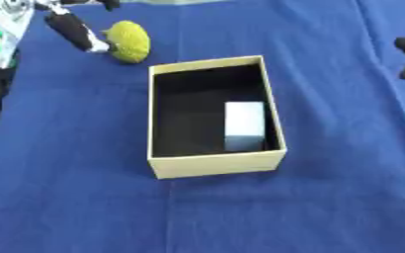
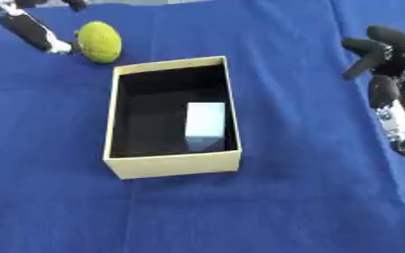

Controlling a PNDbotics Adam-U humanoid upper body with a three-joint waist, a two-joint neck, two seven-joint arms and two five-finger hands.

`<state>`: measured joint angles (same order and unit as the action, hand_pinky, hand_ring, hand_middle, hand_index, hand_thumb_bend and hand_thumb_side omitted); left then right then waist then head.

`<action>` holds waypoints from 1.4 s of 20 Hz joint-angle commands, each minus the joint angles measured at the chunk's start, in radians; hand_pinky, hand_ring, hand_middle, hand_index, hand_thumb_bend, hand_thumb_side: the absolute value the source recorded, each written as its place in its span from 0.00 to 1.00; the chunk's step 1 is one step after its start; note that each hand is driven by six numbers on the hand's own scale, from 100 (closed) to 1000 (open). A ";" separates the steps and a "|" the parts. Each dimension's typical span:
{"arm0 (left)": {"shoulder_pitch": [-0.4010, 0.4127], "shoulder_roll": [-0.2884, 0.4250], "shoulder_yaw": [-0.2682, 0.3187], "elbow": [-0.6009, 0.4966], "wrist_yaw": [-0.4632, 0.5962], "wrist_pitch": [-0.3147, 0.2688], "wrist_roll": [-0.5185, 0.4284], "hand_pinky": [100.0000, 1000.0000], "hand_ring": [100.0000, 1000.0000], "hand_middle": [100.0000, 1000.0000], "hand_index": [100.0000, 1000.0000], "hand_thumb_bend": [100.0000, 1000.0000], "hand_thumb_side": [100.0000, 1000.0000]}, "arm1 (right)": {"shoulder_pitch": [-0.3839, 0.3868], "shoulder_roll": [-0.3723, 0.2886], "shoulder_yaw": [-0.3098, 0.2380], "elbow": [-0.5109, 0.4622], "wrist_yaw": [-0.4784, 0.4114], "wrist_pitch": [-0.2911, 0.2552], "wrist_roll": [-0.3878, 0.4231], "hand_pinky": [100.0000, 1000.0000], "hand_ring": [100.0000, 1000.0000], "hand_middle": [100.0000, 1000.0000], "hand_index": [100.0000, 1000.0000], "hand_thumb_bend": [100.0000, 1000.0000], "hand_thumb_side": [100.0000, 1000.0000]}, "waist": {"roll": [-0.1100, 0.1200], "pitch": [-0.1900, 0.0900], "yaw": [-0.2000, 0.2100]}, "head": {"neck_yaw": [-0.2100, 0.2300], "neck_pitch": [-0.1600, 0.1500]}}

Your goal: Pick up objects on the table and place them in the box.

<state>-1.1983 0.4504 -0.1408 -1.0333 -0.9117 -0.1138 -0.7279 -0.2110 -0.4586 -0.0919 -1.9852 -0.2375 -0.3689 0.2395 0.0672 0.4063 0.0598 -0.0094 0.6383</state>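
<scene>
We see an open pale-yellow cardboard box (image 1: 216, 165) with a dark inside standing on the bench (image 1: 76, 207), which is draped in blue cloth. A light grey-blue rectangular block (image 1: 244, 125) lies in the box against its right wall. Beyond the box's far left corner, our left robot hand (image 1: 74, 30) reaches toward a bumpy yellow-green ball (image 1: 131, 41) with a straight finger. Our right robot hand (image 2: 384, 54) hangs at the right edge, fingers relaxed and apart, holding nothing.
</scene>
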 commanded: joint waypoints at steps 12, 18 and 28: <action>-0.044 -0.022 0.047 0.102 -0.118 0.035 0.146 0.96 0.96 0.78 0.90 0.38 0.11 | -0.012 0.012 0.000 -0.015 0.013 0.008 0.015 1.00 0.88 0.48 0.89 0.00 0.41 | -0.005 -0.003 -0.017 | 0.018 -0.044; -0.047 -0.039 0.059 0.142 -0.172 0.075 0.182 0.94 0.95 0.78 0.90 0.34 0.08 | -0.019 0.021 0.006 -0.015 0.018 0.014 0.025 1.00 0.88 0.47 0.89 0.00 0.41 | -0.005 0.014 -0.029 | 0.023 -0.046; -0.045 -0.063 0.068 0.157 -0.130 0.112 0.234 0.70 0.71 0.53 0.75 0.01 0.00 | -0.021 0.031 0.007 -0.015 0.015 0.019 0.036 1.00 0.89 0.47 0.89 0.00 0.41 | -0.010 0.025 -0.035 | 0.028 -0.040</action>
<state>-1.2228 0.3753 -0.0812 -0.8677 -1.0522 -0.0055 -0.5021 -0.2248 -0.4215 -0.0845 -1.9852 -0.2247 -0.3485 0.2713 0.0625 0.4506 0.0254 0.0145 0.6054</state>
